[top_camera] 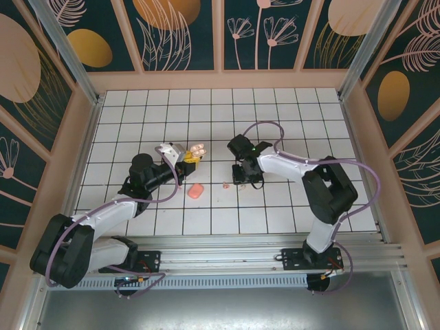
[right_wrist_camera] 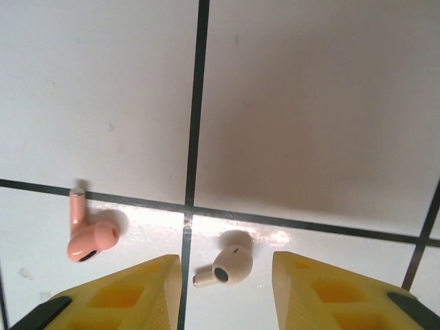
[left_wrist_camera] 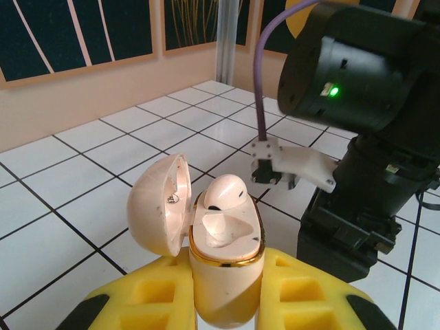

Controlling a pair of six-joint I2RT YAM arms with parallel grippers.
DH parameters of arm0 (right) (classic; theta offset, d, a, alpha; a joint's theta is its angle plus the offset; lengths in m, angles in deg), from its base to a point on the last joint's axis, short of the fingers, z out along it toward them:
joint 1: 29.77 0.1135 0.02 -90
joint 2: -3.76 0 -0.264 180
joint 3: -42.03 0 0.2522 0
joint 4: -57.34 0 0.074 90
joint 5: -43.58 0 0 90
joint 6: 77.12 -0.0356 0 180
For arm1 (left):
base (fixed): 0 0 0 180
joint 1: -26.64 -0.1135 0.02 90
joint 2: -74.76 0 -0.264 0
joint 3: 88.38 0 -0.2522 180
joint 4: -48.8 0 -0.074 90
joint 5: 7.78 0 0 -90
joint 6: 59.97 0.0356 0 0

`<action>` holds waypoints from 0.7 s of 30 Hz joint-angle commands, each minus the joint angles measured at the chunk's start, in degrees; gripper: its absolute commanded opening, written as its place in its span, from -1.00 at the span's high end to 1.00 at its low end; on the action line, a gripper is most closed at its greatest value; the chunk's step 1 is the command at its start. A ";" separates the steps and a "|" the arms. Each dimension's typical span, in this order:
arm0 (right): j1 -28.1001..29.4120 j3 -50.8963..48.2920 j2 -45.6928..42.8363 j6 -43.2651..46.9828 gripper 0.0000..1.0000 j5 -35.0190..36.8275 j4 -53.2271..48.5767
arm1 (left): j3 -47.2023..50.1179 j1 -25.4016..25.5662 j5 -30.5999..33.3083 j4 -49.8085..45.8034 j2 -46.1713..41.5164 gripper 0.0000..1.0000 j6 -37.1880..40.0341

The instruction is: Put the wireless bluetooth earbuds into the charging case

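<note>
Weight is next to nothing here, I judge: the pale earbud (right_wrist_camera: 232, 264) and the pink earbud (right_wrist_camera: 91, 238) both look hard, glossy and featherlight, so either will likely skid or flip if pinched off-centre. The rounded head seems the better hold, leaving the thin stem free to go down into its well.

Both lie on the tiles under the right gripper (top_camera: 247, 177). The pale earbud sits between its yellow fingers (right_wrist_camera: 134, 297), which stand wide apart and touch nothing. The pink earbud lies at 9 o'clock of it, just outside them.

The left gripper (top_camera: 184, 159) is clamped on the charging case (left_wrist_camera: 224, 258), held upright with its lid (left_wrist_camera: 157, 212) swung open toward 9 o'clock. A pale rounded form (left_wrist_camera: 225, 192) rises from the far well; whether it is a bud seated there I cannot tell.

From above, the case is at 9 o'clock of the right gripper, near but apart, and a salmon-pink block (top_camera: 196, 190) lies at 6 o'clock of the case.

The white tiled table (top_camera: 309, 124) is flat and shiny, offering little grip. Around it on 3 sides stand dark floral panels (top_camera: 182, 34).
</note>
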 commanded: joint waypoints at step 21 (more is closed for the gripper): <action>-0.33 -3.88 2.69 -8.46 0.30 -2.25 3.13 | 0.30 0.17 0.49 0.40 -1.60 0.83 1.10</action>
